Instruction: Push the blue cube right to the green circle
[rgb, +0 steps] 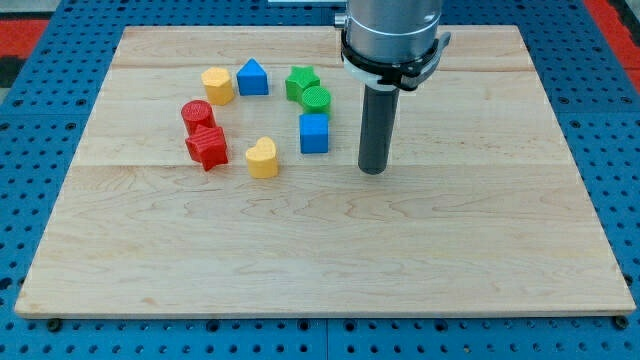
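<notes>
blue cube (314, 133) | just below green circle (316, 98), probably touching | light, rigid, slides easily; push its left face | my tip (373, 169) right of cube, no jaws, holding nothing

The view's top edge is cutting off my arm's grey housing (390, 25) at twelve o'clock; the green circle (316, 99) is partly covering the green star (300, 80); the red star (207, 148) is overlapping the red cylinder (197, 114).

No legible text, label, brand, number or sign appears on any surface in the camera view.
</notes>
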